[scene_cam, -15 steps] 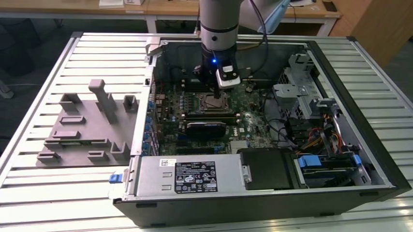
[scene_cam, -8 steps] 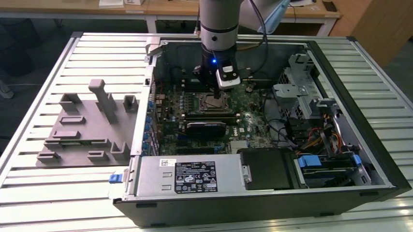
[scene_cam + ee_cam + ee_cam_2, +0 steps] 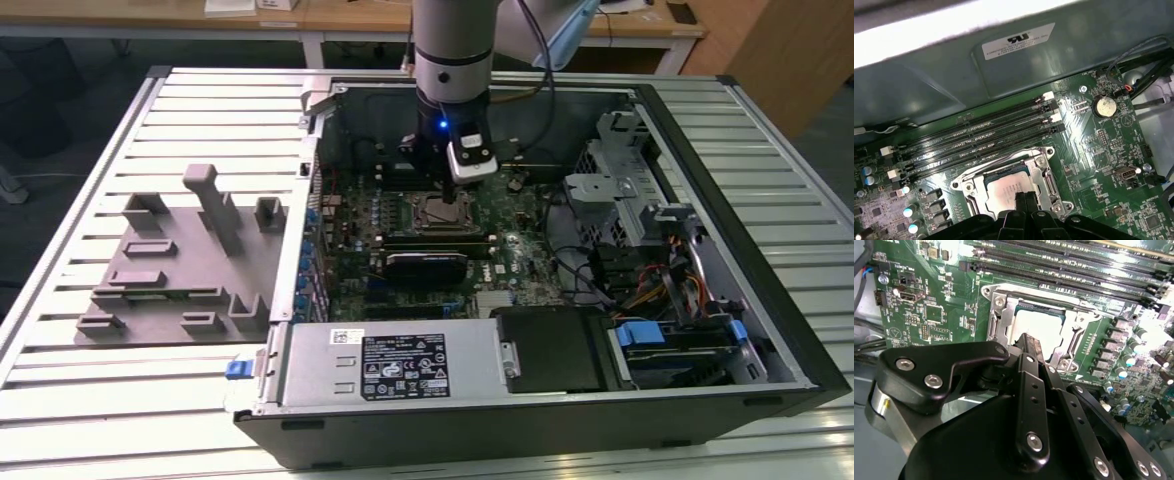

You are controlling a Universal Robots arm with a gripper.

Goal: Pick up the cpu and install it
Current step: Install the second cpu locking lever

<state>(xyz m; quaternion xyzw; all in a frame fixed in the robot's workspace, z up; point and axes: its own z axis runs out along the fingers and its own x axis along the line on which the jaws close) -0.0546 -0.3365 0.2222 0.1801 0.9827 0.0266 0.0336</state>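
- One part of the job looks done: the cpu (image 3: 1004,192) already lies flat inside the metal socket frame (image 3: 1046,172) on the green motherboard (image 3: 1104,165), its silvery top plate showing in both wrist views.
- The claw (image 3: 1024,200) hangs just over the chip with its fingertips pressed together – clenched on nothing, as far as I can judge.
- Whether the socket frame is latched down I cannot tell.
- The grey fixture tray (image 3: 174,270) sits on the slatted table (image 3: 80,180), right beside the open computer case (image 3: 787,340).
- White stickers (image 3: 403,366) carry print – too small to make out.
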